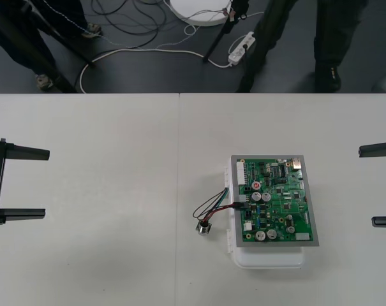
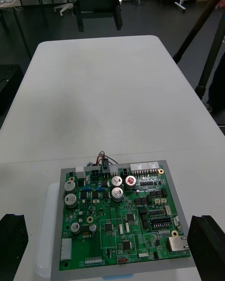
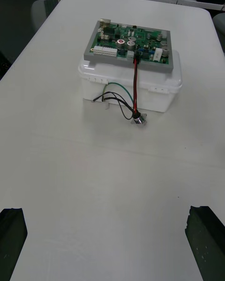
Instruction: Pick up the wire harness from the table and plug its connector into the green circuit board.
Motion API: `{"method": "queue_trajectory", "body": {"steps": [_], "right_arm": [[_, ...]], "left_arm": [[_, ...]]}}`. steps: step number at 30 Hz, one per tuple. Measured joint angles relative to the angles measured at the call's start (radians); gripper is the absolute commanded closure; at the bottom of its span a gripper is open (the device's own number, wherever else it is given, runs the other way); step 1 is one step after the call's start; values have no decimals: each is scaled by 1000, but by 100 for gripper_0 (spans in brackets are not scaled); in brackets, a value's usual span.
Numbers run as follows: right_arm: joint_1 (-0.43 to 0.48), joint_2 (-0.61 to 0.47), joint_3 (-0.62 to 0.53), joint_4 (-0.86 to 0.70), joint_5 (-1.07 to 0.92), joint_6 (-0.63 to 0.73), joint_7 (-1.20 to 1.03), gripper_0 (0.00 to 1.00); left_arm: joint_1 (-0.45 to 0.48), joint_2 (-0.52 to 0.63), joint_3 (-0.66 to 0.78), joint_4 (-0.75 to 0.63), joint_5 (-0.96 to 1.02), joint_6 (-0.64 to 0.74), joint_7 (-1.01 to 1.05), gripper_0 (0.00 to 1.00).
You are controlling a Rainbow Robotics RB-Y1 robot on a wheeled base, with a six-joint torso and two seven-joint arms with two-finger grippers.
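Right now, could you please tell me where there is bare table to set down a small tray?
The widest bare stretch of table lies between the left gripper and the wire harness. Bare too: from the green circuit board to the far edge. It is crowded beside the board's left edge, where the wires and socket lie.

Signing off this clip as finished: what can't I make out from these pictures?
Plug: too small in the front view to tell whether it sits fully in the green circuit board.
Socket: in the right wrist view, hidden behind the board's edge.
Right gripper: cut off by the front view's edge behind its open jaws.
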Motion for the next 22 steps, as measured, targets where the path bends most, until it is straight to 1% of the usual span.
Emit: {"method": "queue_trajectory", "body": {"steps": [22], "right_arm": [[0,0,0,0,0,0,0,0]], "left_arm": [[0,0,0,0,0,0,0,0]]}}
